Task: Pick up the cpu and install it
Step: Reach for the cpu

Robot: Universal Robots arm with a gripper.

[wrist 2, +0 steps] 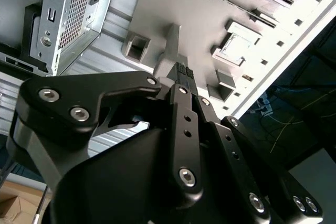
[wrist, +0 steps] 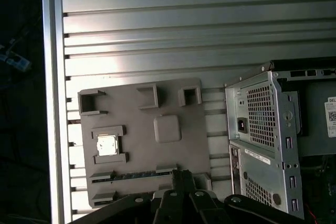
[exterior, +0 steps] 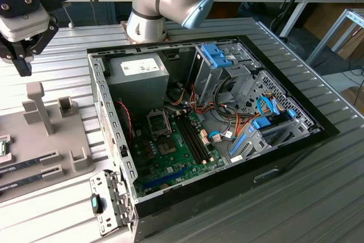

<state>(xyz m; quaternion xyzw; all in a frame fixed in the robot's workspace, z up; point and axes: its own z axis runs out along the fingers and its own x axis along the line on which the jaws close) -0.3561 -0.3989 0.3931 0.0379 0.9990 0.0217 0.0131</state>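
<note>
1. Ribbed metal surface [wrist: 157,19] carries everything I'm watching.
2. I see the cpu [wrist: 107,144] lying flat in a pocket of the grey holder plate [wrist: 191,145], below the jaws and off to one side, untouched.
3. My jaws hang above that plate, closed together with nothing between them.
4. Farther from the jaws, the open computer case [exterior: 99,101] sits beside the plate.

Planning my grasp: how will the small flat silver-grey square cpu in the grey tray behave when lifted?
Likely rigid and light: the silver-grey square cpu looks thin and flat. Probably slippery, given its shiny metal top. Unlikely to roll, lying flat.
</note>
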